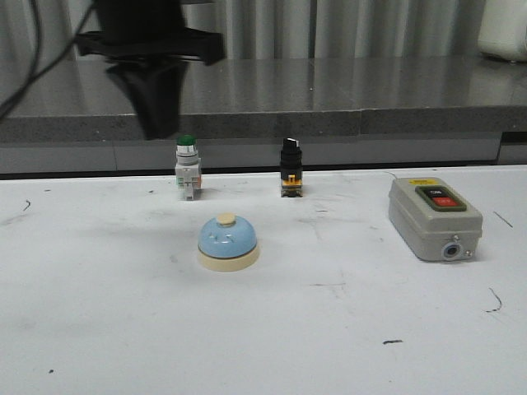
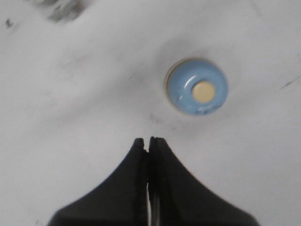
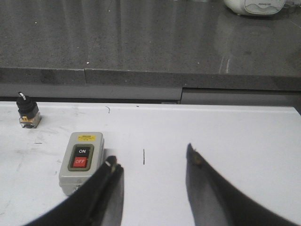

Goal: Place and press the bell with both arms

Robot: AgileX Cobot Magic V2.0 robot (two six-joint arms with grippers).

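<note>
Front view: the bell [image 1: 227,243], a glossy blue dome on a cream base, sits centre frame on the scuffed white table [image 1: 99,329], below and right of the raised left gripper [image 1: 156,123]. Left wrist view: those fingers [image 2: 141,179] are pressed together, holding nothing, the bell upper right. Right wrist view: the right gripper [image 3: 153,162] is spread, empty, beside the grey switch box [image 3: 81,161].

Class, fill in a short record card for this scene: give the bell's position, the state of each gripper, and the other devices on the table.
bell: light-blue bell upright on white table, untouched
left gripper: shut, empty, raised above the table beside the bell
right gripper: open, empty
other devices: green-capped push button, black selector switch, grey ON/OFF switch box
</note>
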